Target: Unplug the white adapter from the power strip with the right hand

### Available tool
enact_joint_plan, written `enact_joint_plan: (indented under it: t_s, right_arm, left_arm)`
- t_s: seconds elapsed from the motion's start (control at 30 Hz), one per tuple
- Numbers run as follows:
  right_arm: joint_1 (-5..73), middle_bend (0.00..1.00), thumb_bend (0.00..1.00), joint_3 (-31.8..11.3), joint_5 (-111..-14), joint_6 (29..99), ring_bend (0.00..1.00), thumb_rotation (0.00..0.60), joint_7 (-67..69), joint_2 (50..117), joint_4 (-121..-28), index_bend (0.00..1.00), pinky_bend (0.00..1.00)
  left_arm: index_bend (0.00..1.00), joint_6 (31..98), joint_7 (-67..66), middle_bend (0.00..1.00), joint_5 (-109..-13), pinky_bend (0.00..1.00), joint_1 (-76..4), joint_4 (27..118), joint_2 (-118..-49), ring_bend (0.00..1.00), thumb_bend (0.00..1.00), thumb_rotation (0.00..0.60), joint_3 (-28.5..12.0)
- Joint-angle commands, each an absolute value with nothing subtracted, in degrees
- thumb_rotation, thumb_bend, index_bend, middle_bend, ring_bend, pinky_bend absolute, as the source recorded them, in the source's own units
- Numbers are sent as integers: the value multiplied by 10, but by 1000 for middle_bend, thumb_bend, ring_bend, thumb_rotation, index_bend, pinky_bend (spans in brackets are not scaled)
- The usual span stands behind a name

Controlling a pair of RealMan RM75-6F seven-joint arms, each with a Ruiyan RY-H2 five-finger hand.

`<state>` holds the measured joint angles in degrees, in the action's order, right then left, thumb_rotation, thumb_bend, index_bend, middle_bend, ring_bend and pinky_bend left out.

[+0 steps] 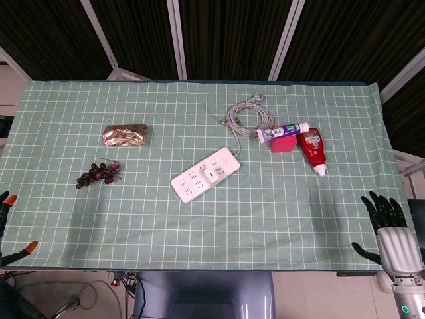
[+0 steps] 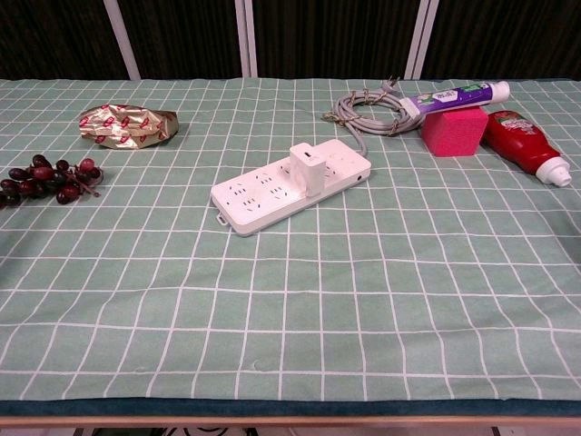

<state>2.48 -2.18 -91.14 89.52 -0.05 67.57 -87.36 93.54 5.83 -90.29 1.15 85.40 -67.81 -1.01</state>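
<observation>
- right hand [image 1: 390, 229] nearest the head camera, low at the near right table edge, fingers spread apart, holding nothing; not seen in chest view
- left hand [image 1: 6, 226] at the far opposite near corner, orange-tipped fingers spread wide open, holding nothing
- power strip [image 1: 205, 175] lies diagonal mid-table, well apart from right hand, off to its left and further out
- white adapter [image 2: 307, 170] plugged upright into the strip, toward its cord end; untouched
- grey coiled cord [image 1: 247, 117] beyond the strip, a little nearer the right hand
- toothpaste tube [image 1: 283, 131] resting on top of pink block [image 2: 454, 131], ahead-left of right hand
- red sauce bottle [image 1: 313, 149] lying just beside the block, cap pointing back toward the right hand's side
- gold foil packet [image 1: 125, 135] and grapes [image 1: 97, 174] far across, on the left hand's side
- green checked cloth [image 2: 300, 309] covers the table
</observation>
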Motion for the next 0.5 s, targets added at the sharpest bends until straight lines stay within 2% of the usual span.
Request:
enact_joint_plan:
  t_s: [0.03,0.5]
  right_arm:
    - [25,0,183,-22,-912,895,0,600,-1,676,-874,0,0]
    - [26,0,183,-21,-910,890,0,600,5,672,-879,0,0]
  left_arm:
    - [0,935,58,0,-903,0,11,854,-678,0,34,600,-10]
    - [0,931,52,0,-918,0,5,864,-679,0,36,600,-5]
